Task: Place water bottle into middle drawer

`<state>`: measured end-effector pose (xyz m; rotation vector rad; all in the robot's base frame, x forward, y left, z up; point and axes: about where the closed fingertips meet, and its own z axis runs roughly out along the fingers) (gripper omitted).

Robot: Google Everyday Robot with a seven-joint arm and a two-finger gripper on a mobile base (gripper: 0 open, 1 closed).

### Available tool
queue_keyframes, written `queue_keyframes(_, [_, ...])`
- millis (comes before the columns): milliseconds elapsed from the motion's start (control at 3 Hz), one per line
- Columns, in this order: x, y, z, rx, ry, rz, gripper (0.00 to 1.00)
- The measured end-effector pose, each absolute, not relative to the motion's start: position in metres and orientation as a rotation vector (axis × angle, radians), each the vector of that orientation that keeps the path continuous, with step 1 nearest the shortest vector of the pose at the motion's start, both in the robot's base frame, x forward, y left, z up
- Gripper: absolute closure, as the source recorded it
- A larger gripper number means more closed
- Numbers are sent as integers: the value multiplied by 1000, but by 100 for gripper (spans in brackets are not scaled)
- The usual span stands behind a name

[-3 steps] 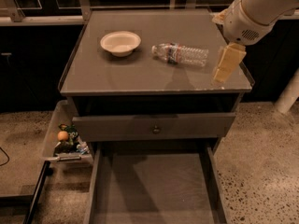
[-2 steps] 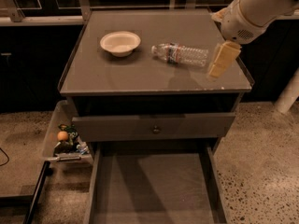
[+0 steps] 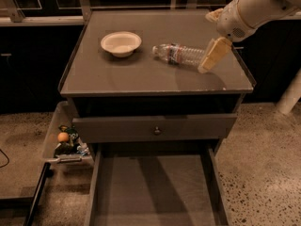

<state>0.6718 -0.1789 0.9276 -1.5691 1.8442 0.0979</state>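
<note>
I am looking down at a grey table (image 3: 141, 79) that has drawers built into its front. My robot arm (image 3: 263, 6) reaches in from the upper right, white and thick. Its claw (image 3: 212, 55) hangs tilted over the right part of the tabletop, at the wide end of the water bottle (image 3: 178, 54). From here I see both tan fingers (image 3: 214, 54), spread wide apart, but cannot tell whether the claw touches the bottle.

The water bottle lies on its side on the tabletop, right of centre, with its capped end pointing left. It is clear and crinkled, with a red and blue band around it. To its left, well apart from it, a white bowl (image 3: 121, 43) stands upright.

Below the tabletop, a drawer with a grey front and a small round knob (image 3: 157, 131) is pulled out a little. Beneath that, the middle drawer (image 3: 155, 192) is pulled far out toward me. Its floor is flat and bare, with low thin walls on both sides.

To the left of the cabinet, near the speckled floor (image 3: 263, 154), a clear plastic bin (image 3: 59, 140) holds snacks, among them something round and orange.
</note>
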Motion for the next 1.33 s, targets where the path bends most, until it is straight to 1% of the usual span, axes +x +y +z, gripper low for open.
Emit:
queue_keyframes(333, [692,-178,910,-1490,1816,253,0])
queue_keyframes(667, [717,-171,887,-1405,1798,365,0])
queue_keyframes(1333, [729,-152,868,-1438,1822,373,0])
